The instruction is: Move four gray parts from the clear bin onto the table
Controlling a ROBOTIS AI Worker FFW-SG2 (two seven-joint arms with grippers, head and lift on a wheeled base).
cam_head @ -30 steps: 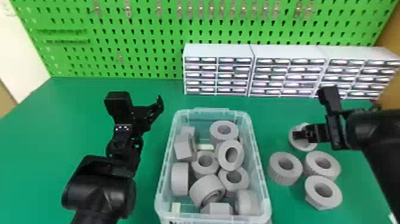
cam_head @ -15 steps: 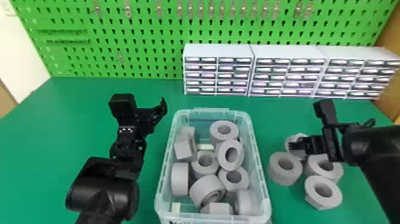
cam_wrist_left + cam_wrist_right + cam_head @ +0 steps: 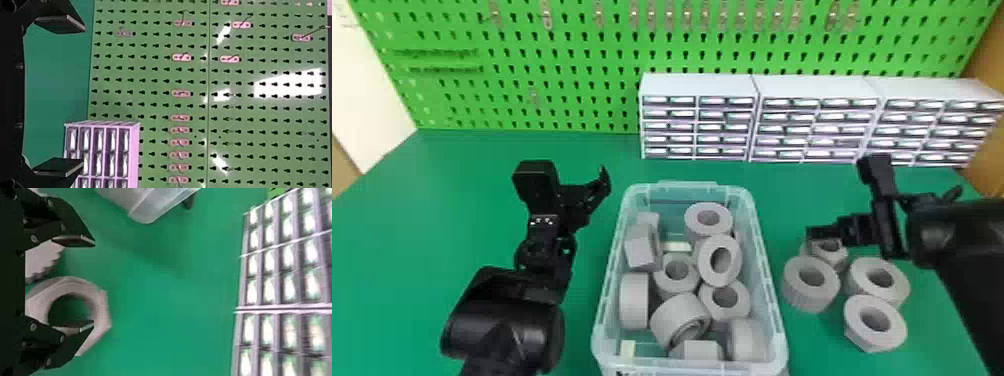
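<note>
The clear bin (image 3: 766,300) stands mid-table with several gray parts (image 3: 719,260) inside. Right of it, on the table, lie several more: a ribbed ring (image 3: 811,285), a round one (image 3: 887,282), a hexagonal-based one (image 3: 874,325) and a hex nut (image 3: 837,259). My right gripper (image 3: 824,232) is over the hex nut; in the right wrist view my open gripper (image 3: 94,284) has the nut (image 3: 102,305) below its fingers, nothing held. Left of the bin my left gripper (image 3: 577,182) is raised; the left wrist view shows this gripper (image 3: 83,96) open, facing the pegboard.
White drawer cabinets (image 3: 699,87) line the table's back right, before a green pegboard (image 3: 532,60). Green table surface (image 3: 407,210) extends left of my left arm. The bin's corner (image 3: 147,211) appears near my right gripper in the right wrist view.
My right gripper has moved left, toward the bin, and the hex nut it was over is now partly uncovered. My left arm has shifted slightly to the right. The bin's contents look the same.
</note>
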